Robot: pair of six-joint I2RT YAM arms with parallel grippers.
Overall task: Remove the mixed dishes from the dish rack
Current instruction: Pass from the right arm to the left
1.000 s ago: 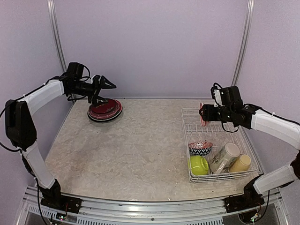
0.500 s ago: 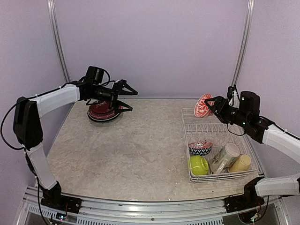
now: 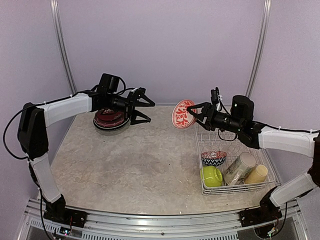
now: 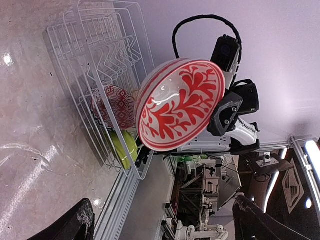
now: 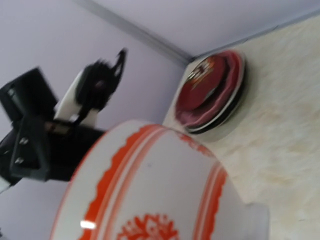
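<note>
Here, your right hand (image 3: 194, 116) has the red-patterned white ceramic bowl (image 3: 181, 114) pinched by its rim, jaws partly closed on the edge. It holds the bowl in the air over the pale marbled counter (image 3: 150, 170), just beyond the far left corner of the large white wire dish rack (image 3: 230, 140). The bowl stands on edge, its rim upright and its patterned inside turned toward your left hand (image 3: 149, 112). In the left wrist view the inside of the bowl faces the lens at a slant. That left hand is empty, its jaws spread wide and pointed at the bowl. It hovers just to the right of the stack of dark red and grey plates (image 3: 111, 120), which sits on the far left of the counter. The two hands face each other across a clear gap, with the bowl on the right-hand side of it. The left hand is the nearer one to the plate stack, so a pass looks likely, and it would need to take the free rim opposite your right grip. In the near end of the rack remain a blue-chevron bowl (image 3: 214, 158), a lime-green bowl (image 3: 212, 176), a cream mug (image 3: 240, 167) and a yellow mug (image 3: 257, 174).
</note>
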